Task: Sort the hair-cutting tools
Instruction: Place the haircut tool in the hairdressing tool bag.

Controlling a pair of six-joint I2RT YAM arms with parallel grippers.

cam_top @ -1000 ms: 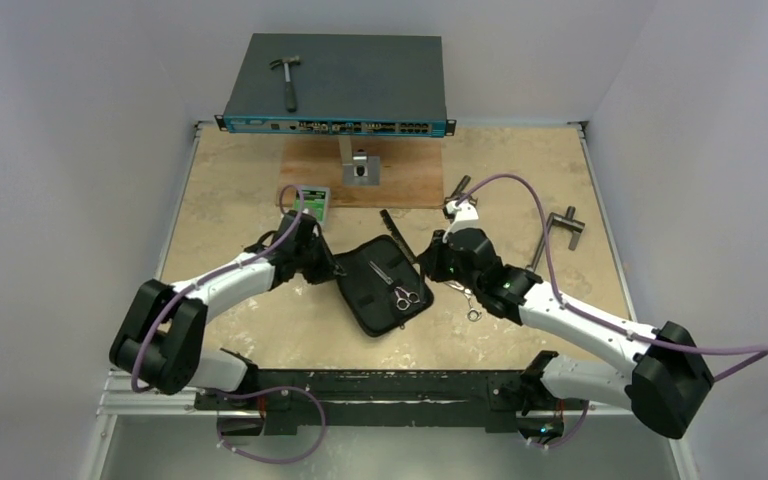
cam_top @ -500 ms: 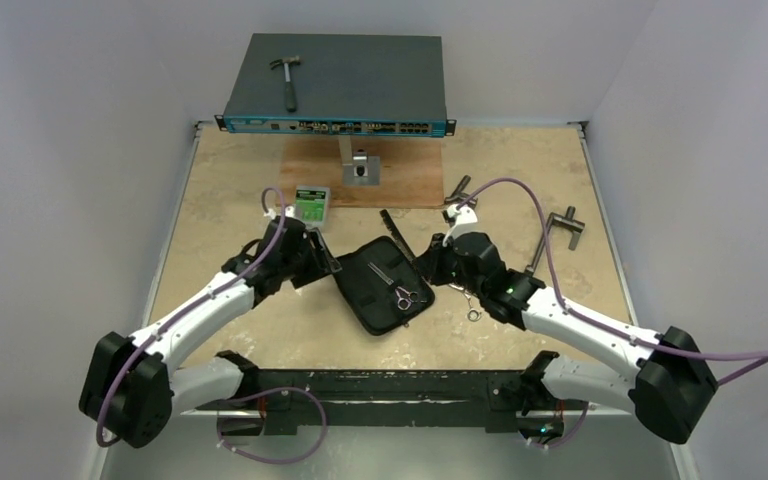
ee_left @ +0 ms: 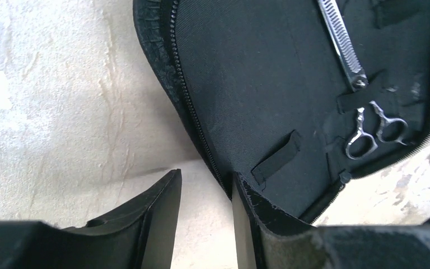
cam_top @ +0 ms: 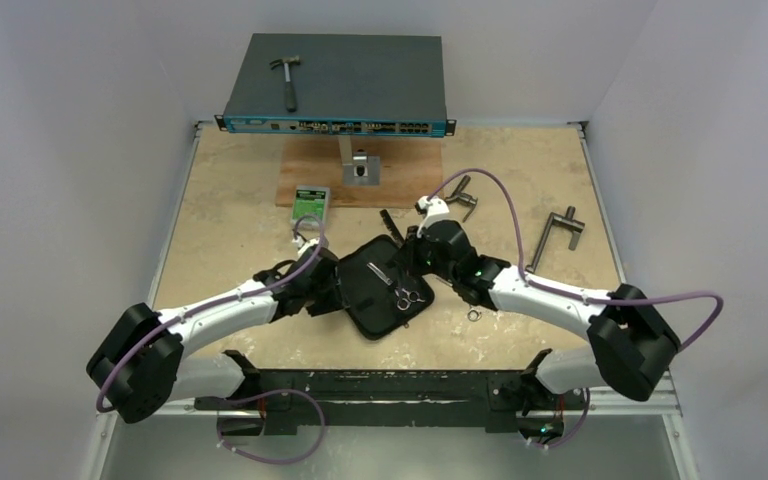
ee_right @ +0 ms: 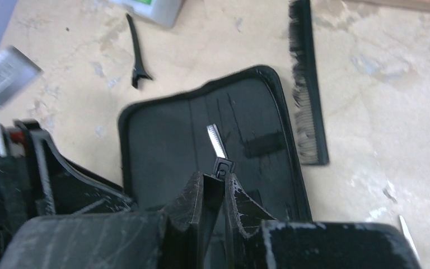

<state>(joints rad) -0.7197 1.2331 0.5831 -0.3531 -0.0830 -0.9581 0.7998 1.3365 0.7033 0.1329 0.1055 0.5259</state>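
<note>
Silver thinning scissors with ring handles point(ee_left: 344, 50): lie inside the open case, toothed blade pointing far and rings near, tucked under a black elastic strap.
Black zip-up fabric case point(cam_top: 370, 315): lies open and flat at the centre of the table point(cam_top: 240, 200), between the two arms.
Second pair of small silver scissors point(cam_top: 473, 313): on the table just right of the case, outside it.
Long narrow black comb point(ee_right: 308, 101): on the table beside the far right edge of the case, apart from it.
Slim black hair clip point(ee_right: 136, 56): on the table beyond the far left corner of the case.
Risk, case: if the left gripper closes on the zip rim and pulls, the flap could fold or the whole case could slide, which would shift the strapped scissors.
Risk, strap: if the right gripper tugs the strap, it could lift the case instead of freeing the slot.
Risk, arms: both wrists work over the same small case, so a wide reach by either arm could knock the other.
Left gripper point(ee_left: 206, 175): partly open at the near left rim of the case. It holds nothing, and the zip edge runs against the inner face of one finger.
Right gripper point(ee_right: 215, 179): closed to a slit, well above the case interior. A small black piece sits at its tips just short of the blade, and whether it is pinched cannot be told.
</note>
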